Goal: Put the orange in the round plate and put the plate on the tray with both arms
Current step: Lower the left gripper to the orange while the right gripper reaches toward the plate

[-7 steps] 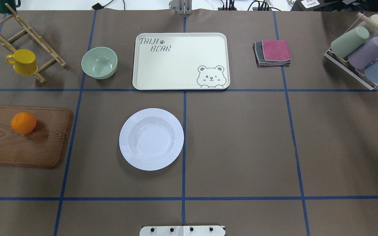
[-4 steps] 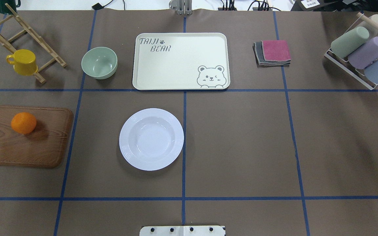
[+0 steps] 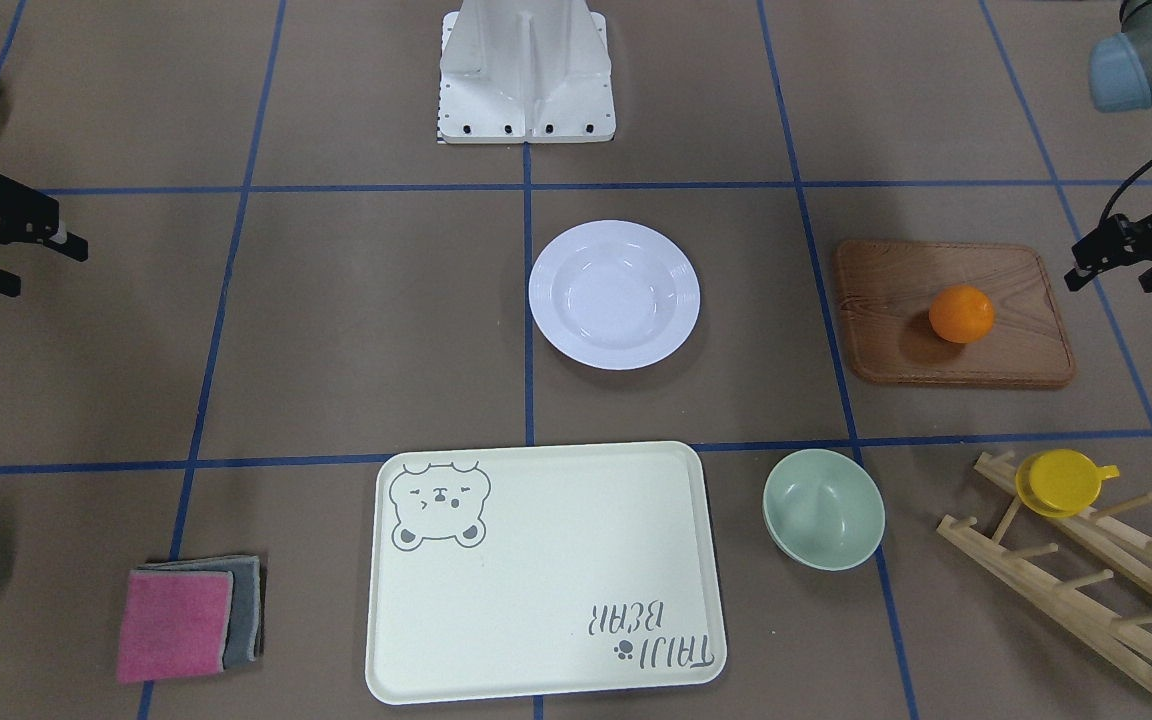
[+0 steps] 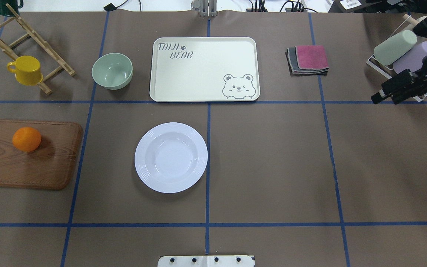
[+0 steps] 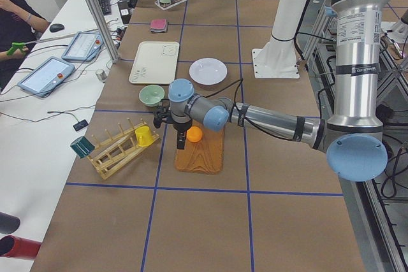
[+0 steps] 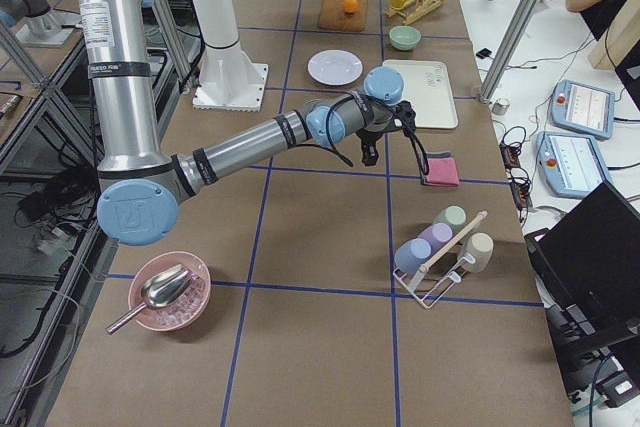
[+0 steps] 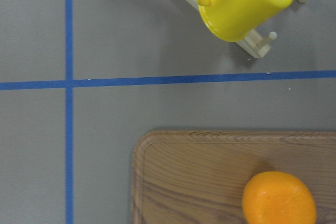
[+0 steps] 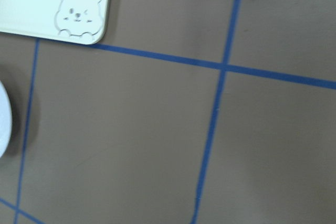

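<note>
The orange (image 4: 26, 139) lies on a brown wooden board (image 4: 32, 167) at the table's left. The white round plate (image 4: 171, 157) sits empty near the middle, and the cream bear tray (image 4: 202, 70) lies empty beyond it. My left gripper (image 3: 1111, 282) hovers open just outside the board's far corner, apart from the orange (image 3: 961, 313). The left wrist view shows the orange (image 7: 278, 198) at its lower right. My right gripper (image 4: 384, 100) hangs open at the far right, well away from the plate (image 3: 614, 294) and tray (image 3: 536, 580).
A pale green bowl (image 4: 112, 71) stands left of the tray. A yellow cup (image 4: 25, 70) hangs on a wooden rack (image 4: 32, 40). Folded cloths (image 4: 308, 59) lie right of the tray. A cup rack (image 4: 399, 55) with pastel cups sits behind the right gripper.
The right arm has come in from the right edge and moved left in front of the cup rack. The left gripper's tip now shows at the left edge. Objects have not moved.
</note>
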Robot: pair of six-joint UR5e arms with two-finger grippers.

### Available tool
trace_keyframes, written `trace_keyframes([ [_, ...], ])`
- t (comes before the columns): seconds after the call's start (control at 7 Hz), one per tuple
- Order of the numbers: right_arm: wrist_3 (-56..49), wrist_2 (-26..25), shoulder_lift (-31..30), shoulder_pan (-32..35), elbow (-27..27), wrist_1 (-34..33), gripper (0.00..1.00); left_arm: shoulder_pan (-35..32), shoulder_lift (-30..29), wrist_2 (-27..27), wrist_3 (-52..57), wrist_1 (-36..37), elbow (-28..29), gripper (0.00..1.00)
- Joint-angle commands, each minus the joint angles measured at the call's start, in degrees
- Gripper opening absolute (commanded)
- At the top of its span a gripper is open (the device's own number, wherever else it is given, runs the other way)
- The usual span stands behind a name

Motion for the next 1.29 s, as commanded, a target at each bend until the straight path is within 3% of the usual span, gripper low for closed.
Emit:
trace_keyframes([
  [0.0, 12.7, 1.3, 7.6, -3.7, -1.1, 2.7, 0.96, 4.4, -0.9, 0.5, -6.1, -2.2, 0.1, 0.99],
  [0.14, 20.8, -0.1, 8.4, -4.5, -3.3, 12.1, 0.95, 4.5, -1.2, 0.5, -6.1, -2.2, 0.3, 0.99],
  [0.43, 36.5, -2.9, 10.4, -6.9, -15.2, 39.2, 0.99, 4.5, -1.7, 0.5, -6.1, -2.2, 0.9, 0.99],
  [0.57, 44.4, -7.1, 11.3, -11.1, -16.6, 47.3, 1.0, 4.5, -1.9, 0.5, -6.0, -2.2, 1.2, 0.99],
  [0.86, 57.6, -17.8, 11.4, -20.1, -16.1, 58.5, 1.0, 5.0, -1.9, 0.5, -6.0, -2.3, 1.4, 0.99],
  [1.14, 60.2, -21.9, 11.4, -24.1, -15.4, 60.4, 0.99, 7.5, -2.9, 2.2, -11.4, -3.0, 1.1, 0.99],
])
